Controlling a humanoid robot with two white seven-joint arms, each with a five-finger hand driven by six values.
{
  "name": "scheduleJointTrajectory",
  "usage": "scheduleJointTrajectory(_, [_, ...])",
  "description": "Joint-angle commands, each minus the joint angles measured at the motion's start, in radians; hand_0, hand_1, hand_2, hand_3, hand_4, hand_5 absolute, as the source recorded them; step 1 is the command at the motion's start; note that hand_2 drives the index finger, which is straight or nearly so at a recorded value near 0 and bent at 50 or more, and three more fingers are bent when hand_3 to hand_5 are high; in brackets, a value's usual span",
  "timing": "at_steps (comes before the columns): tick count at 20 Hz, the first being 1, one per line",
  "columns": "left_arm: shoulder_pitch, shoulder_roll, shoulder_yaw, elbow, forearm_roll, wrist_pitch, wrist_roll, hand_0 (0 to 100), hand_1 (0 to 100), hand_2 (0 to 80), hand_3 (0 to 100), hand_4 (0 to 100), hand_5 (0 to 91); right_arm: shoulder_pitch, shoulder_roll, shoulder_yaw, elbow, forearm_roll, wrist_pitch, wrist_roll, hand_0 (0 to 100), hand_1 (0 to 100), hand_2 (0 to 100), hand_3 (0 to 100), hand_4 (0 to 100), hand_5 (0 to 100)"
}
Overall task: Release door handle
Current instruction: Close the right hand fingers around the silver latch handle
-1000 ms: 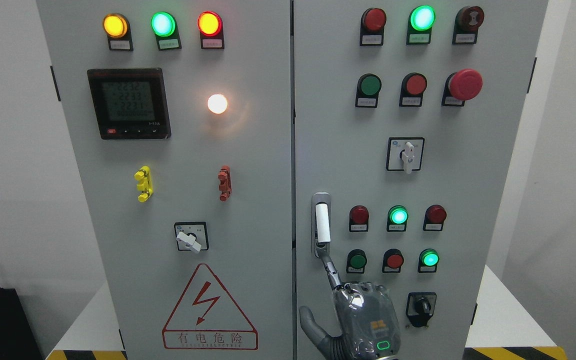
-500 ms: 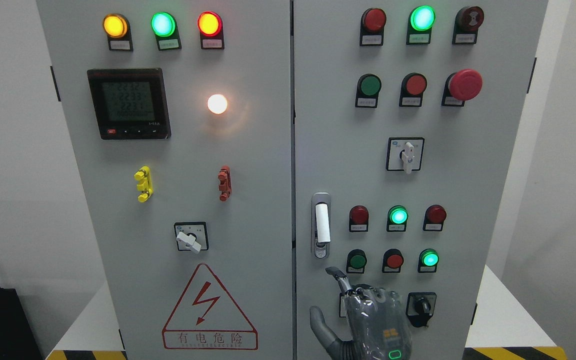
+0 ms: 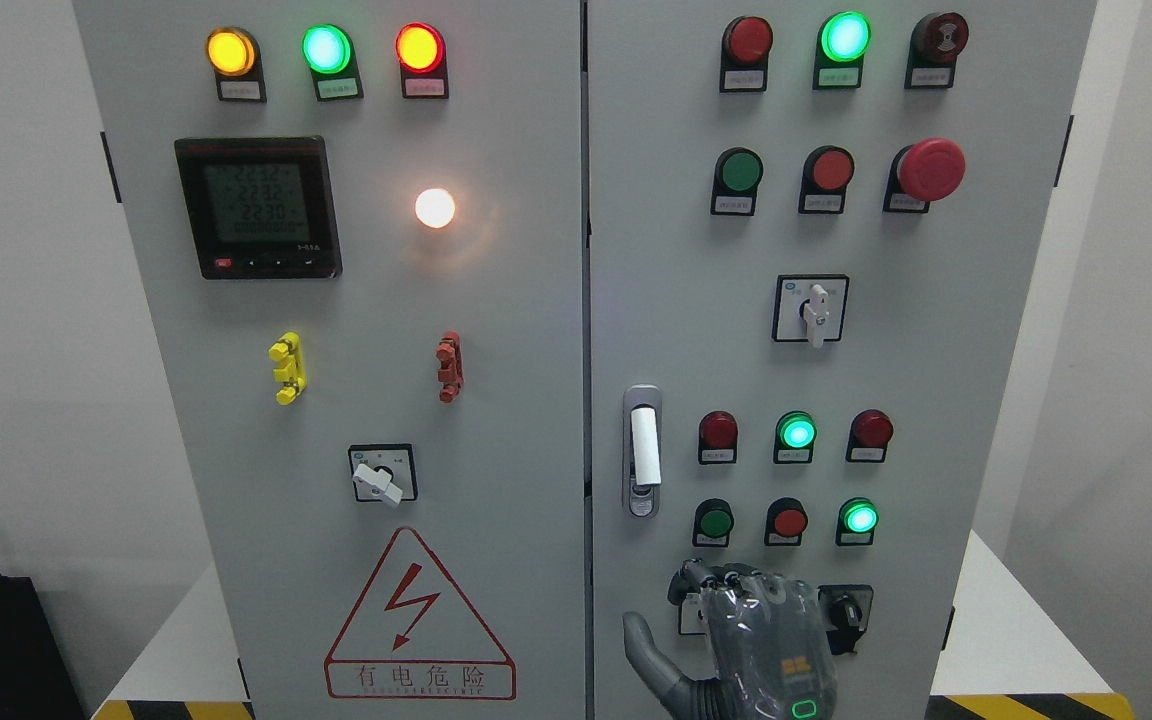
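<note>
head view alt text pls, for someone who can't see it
The right robot hand, fingers curled and holding nothing, sits low in front of a grey electrical cabinet, below and clear of the white door handle on the right door. Lit indicator lamps, push buttons, rotary switches and a digital meter cover both doors.

Matt painted metal cabinet door (image 3: 696,300); glossy chrome door handle (image 3: 642,450).

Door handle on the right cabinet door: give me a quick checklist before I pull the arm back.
1. Right hand off the silver door handle with white grip: ok, clear gap below it.
2. Handle released, lower end sticking out of its recess: ok.
3. Fingers curled, holding nothing: ok.
4. Grey right cabinet door flush with the left door: cannot tell.
5. Hand clear of the black rotary switch: not ok, it overlaps the switch.
6. Left arm: not in view.
</note>
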Motion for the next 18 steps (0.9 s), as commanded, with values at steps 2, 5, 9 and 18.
scheduleJointTrajectory(2, [0.0,0.0,-0.014,0.02,0.0,-0.001,-0.001,12,39,0.0,0,0,0.0,-0.042,0.008,-0.01,-0.009,-0.005,-0.005,0.008,30,11,90,100,94,99])
scheduleJointTrajectory(5, [0.0,0.0,-0.014,0.02,0.0,-0.001,-0.001,12,39,0.0,0,0,0.0,-0.075,0.015,-0.007,-0.008,-0.005,0.002,0.008,28,9,91,100,94,100])
scheduleJointTrajectory(9, [0.0,0.001,-0.014,0.02,0.0,-0.001,-0.001,12,39,0.0,0,0,0.0,-0.129,0.084,-0.004,0.004,-0.004,0.005,0.014,26,24,92,100,94,100])
scheduleJointTrajectory(18, [0.0,0.0,-0.014,0.02,0.0,-0.001,-0.001,12,39,0.0,0,0,0.0,-0.172,0.101,-0.004,0.031,-0.004,0.035,0.013,25,54,91,100,96,100])
